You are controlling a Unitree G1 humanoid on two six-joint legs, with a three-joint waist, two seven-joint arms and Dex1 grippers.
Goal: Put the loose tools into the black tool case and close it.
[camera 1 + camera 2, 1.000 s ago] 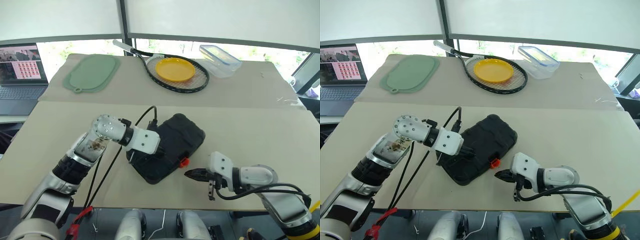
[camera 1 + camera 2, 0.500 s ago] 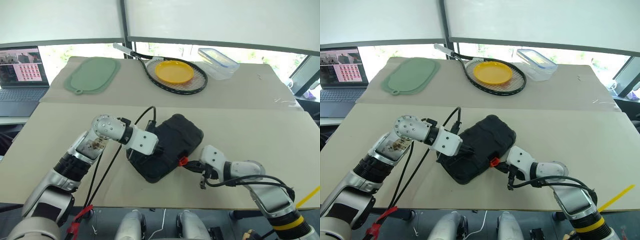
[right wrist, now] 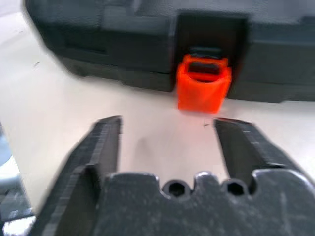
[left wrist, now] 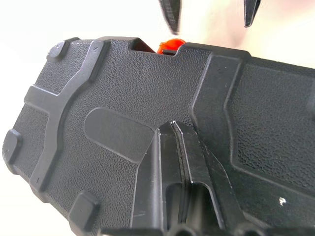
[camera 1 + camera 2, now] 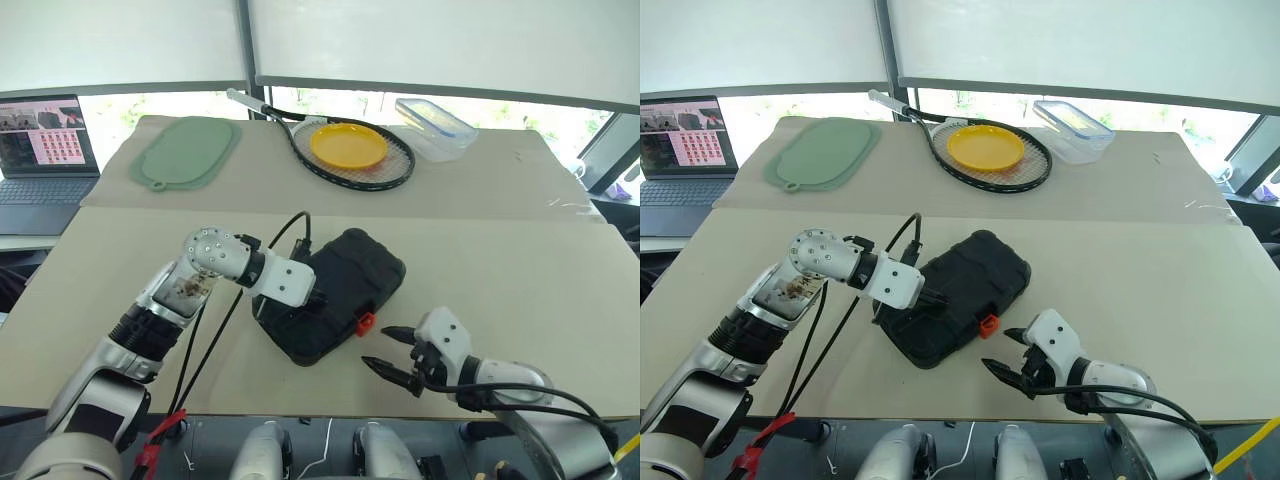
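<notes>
The black tool case point(image 5: 345, 290) lies closed and slanted on the table, its orange latch point(image 5: 365, 322) on the side facing me. My left gripper point(image 5: 318, 298) is shut, its fingertips resting on the ribbed lid point(image 4: 113, 98). My right gripper point(image 5: 378, 347) stands open just in front of the latch point(image 3: 203, 83), apart from it, with nothing between its fingers point(image 3: 106, 142). The loose tools are out of view.
At the back lie a green mat point(image 5: 185, 150), a racket point(image 5: 355, 160) with a yellow plate point(image 5: 349, 145) on it, and a clear blue-rimmed box point(image 5: 435, 120). A laptop point(image 5: 40, 150) stands far left. Black cables point(image 5: 215, 340) trail from my left arm over the front edge.
My right gripper was shut at the orange latch; it has drawn back toward the front edge and opened. The left gripper stays on the lid.
</notes>
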